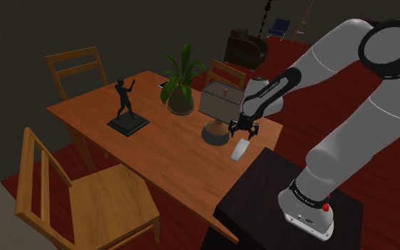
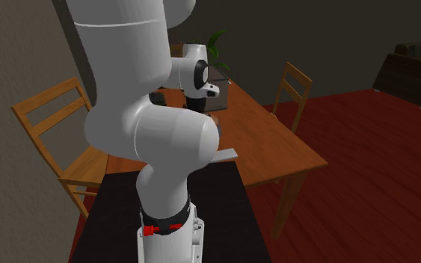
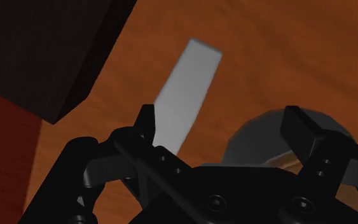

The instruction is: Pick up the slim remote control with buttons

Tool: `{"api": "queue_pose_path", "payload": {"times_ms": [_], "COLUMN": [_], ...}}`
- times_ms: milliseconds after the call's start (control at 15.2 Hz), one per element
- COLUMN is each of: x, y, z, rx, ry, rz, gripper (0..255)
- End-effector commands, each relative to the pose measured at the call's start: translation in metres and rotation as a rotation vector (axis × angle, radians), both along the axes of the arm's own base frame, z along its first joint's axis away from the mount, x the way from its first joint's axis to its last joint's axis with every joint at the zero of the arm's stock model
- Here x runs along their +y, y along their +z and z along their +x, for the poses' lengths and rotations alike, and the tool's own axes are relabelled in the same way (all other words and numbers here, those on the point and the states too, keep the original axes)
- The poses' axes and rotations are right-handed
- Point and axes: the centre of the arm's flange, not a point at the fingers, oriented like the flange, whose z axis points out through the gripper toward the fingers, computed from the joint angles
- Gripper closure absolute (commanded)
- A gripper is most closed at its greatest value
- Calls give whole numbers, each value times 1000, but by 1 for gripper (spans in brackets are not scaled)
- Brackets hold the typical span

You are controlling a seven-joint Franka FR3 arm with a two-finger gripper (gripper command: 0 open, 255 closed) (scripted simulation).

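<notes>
We see the slim, pale-grey, flat remote control [image 1: 239,150] lying on the brown wooden bench [image 1: 170,153], close to the bench edge that faces the black box stand [image 1: 290,206]. It rests just beside the round base of a table lamp with a boxy grey shade [image 1: 218,106]. The all-black claw [image 1: 242,132] hangs just above the remote, its two fingers spread apart with nothing between them. In the wrist view the claw [image 3: 222,121] is open. The remote [image 3: 187,95] reaches away from one fingertip [image 3: 147,116], while the other finger stands over the lamp's round base [image 3: 263,137]. We cannot tell whether that fingertip touches the remote. Farther along the bench we see a dark figurine on a square plinth [image 1: 127,108] and a green potted plant [image 1: 180,84]. Light wooden chairs [image 1: 84,199] stand around the bench.
</notes>
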Motion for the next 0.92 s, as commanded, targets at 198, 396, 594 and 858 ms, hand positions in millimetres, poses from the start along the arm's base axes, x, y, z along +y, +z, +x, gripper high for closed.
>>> {"api": "queue_pose_path", "payload": {"times_ms": [198,396,594,858], "x": [-35,-55,-72,-72], "y": [-55,-88,-117,-138], "z": [1,-1,-5,-5], "rx": [-21,-32,-42,-42], "ry": [-204,-324,-427,-427], "rz": [-15,-23,-31,-31], "gripper": [0,0,0,0]}}
